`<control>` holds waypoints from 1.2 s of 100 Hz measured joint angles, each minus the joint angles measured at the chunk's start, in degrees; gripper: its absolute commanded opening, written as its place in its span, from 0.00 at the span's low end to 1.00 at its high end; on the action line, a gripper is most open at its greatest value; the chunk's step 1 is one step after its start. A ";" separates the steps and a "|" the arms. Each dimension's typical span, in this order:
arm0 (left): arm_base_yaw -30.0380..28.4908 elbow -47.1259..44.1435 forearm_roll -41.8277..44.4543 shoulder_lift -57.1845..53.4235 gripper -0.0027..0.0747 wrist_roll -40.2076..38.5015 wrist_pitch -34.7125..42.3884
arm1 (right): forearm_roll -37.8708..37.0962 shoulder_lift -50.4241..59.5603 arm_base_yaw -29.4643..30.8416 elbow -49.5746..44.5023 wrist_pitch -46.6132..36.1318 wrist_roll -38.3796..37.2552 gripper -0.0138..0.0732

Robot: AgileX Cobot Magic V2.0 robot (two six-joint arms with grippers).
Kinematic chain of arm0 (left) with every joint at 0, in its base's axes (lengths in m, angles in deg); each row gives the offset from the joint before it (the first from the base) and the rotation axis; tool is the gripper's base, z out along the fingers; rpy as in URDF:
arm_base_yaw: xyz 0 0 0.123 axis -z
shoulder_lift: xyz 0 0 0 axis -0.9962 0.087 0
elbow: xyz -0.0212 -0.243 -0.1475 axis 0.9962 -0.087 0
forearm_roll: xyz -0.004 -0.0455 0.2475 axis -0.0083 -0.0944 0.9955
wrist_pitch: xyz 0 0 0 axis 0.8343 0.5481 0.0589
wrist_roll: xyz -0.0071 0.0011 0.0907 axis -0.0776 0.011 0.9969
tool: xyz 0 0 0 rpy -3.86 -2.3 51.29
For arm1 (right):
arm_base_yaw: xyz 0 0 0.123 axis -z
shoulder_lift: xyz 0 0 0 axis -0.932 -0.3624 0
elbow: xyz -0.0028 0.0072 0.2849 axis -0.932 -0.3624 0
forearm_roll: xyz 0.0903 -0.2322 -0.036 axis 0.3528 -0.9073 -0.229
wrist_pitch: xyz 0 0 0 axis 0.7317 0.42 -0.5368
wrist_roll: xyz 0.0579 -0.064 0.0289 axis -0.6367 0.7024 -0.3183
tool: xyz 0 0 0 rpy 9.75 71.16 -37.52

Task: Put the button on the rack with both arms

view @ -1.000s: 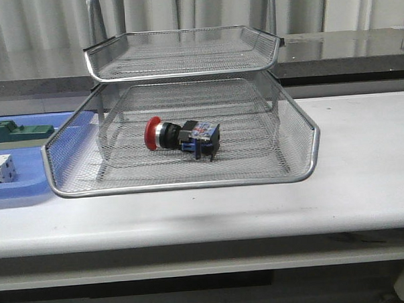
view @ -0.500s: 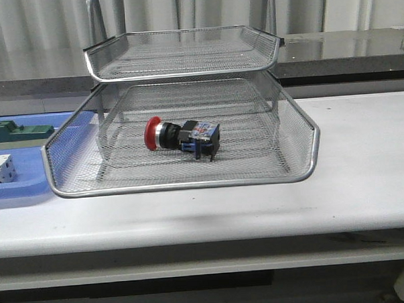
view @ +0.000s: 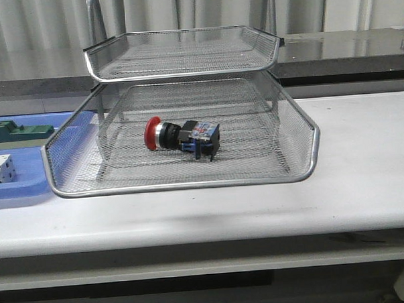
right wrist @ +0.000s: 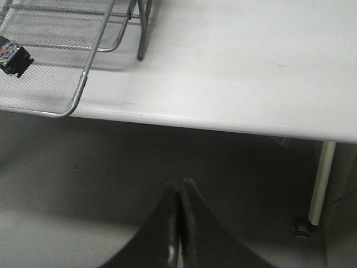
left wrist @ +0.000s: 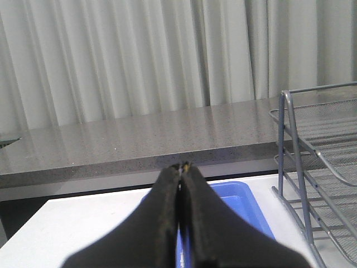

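The button, with red head, black-silver collar and blue-black block, lies on its side in the pulled-out lower tray of the silver wire-mesh rack. Its block end shows in the right wrist view inside the tray's corner. Neither gripper shows in the front view. My left gripper is shut and empty, off to the left of the rack. My right gripper is shut and empty, hanging over the floor in front of the table edge.
A flat blue tray lies left of the rack, holding a green block and a white dotted cube; it also shows in the left wrist view. A grey counter and curtains stand behind. A table leg is at the right.
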 measured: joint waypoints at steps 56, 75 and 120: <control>0.00 0.00 0.00 0.00 0.01 0.00 0.10 | 8.50 -2.63 0.00 0.02 -2.70 0.00 0.08; 0.00 0.00 -0.10 0.00 0.01 0.00 0.10 | 15.72 -12.29 0.00 0.02 -4.72 0.72 0.08; 0.00 0.00 -0.10 0.00 0.01 0.00 0.18 | 29.07 -33.16 -0.04 0.02 -13.75 10.93 0.08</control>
